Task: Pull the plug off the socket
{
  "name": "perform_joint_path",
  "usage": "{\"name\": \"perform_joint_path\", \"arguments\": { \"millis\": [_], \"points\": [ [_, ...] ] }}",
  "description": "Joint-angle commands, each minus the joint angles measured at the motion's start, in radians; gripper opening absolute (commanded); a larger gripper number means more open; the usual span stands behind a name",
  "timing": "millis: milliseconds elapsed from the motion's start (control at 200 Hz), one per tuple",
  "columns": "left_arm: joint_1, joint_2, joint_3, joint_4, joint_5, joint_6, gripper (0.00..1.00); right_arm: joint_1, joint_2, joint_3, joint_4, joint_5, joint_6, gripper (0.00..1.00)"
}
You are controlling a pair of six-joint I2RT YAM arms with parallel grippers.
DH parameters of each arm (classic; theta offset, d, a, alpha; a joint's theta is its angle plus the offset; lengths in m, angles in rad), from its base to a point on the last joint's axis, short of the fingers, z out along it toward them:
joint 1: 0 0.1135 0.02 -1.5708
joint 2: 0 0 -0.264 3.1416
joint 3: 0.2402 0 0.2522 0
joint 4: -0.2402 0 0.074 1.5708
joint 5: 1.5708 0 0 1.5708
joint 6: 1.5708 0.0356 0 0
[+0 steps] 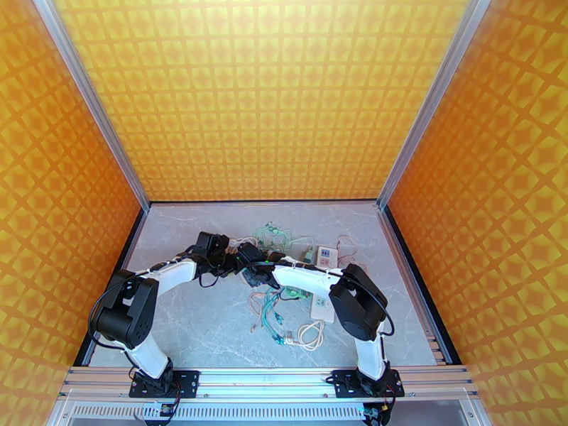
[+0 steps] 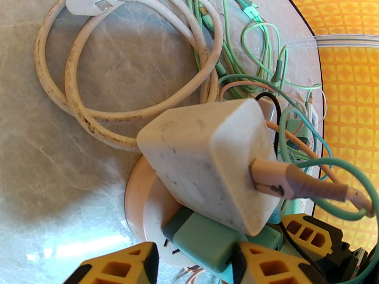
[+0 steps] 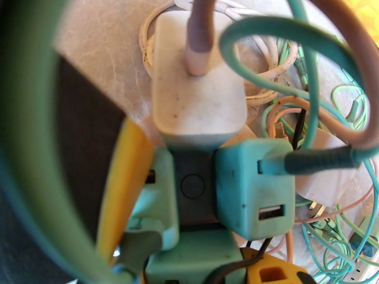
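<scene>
Both arms huddle at the centre of the worktop (image 1: 206, 328) over the socket (image 3: 193, 185): left claw (image 2: 194, 255) narrowed astride the green plug (image 2: 203, 240), apparently to tug it, right claw (image 1: 255, 276) alongside, probably bracing the block, though whether either truly grips I can't tell.

No legible text; markings on white box (image 1: 326, 257) too small to read.

We see a matt white plastic plug (image 2: 208, 162), speckled with grime; the table (image 2: 61, 152) looks like smooth, glossy marble-pattern laminate, perhaps stone.
</scene>
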Motion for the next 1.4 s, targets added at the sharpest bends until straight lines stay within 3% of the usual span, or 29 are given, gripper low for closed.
{"name": "perform_joint_path", "arguments": {
  "millis": [0,190,460,590,825,1225,1395],
  "points": [
    [-0.010,0.067,-0.031,-0.141,-0.095,0.025,0.45,0.045,-0.019,0.011,0.016,-0.029,-0.017,0.28],
    [-0.011,0.066,-0.030,-0.146,-0.095,0.029,0.45,0.007,-0.053,-0.026,0.050,-0.067,0.025,0.27],
    [-0.011,0.066,-0.035,-0.148,-0.095,0.031,0.45,-0.149,-0.140,-0.160,0.204,-0.321,0.182,0.27],
    [-0.011,0.065,-0.037,-0.147,-0.096,0.033,0.45,-0.163,-0.144,-0.160,0.201,-0.343,0.172,0.28],
    [-0.010,0.066,-0.037,-0.147,-0.095,0.031,0.45,-0.153,-0.118,-0.132,0.165,-0.325,0.145,0.28],
    [-0.012,0.092,-0.030,-0.153,-0.097,0.036,0.45,0.049,0.016,0.071,-0.058,-0.009,-0.049,0.29],
    [-0.013,0.101,-0.027,-0.160,-0.098,0.040,0.45,0.070,0.023,0.076,-0.059,0.015,-0.047,0.29]
  ]
}}
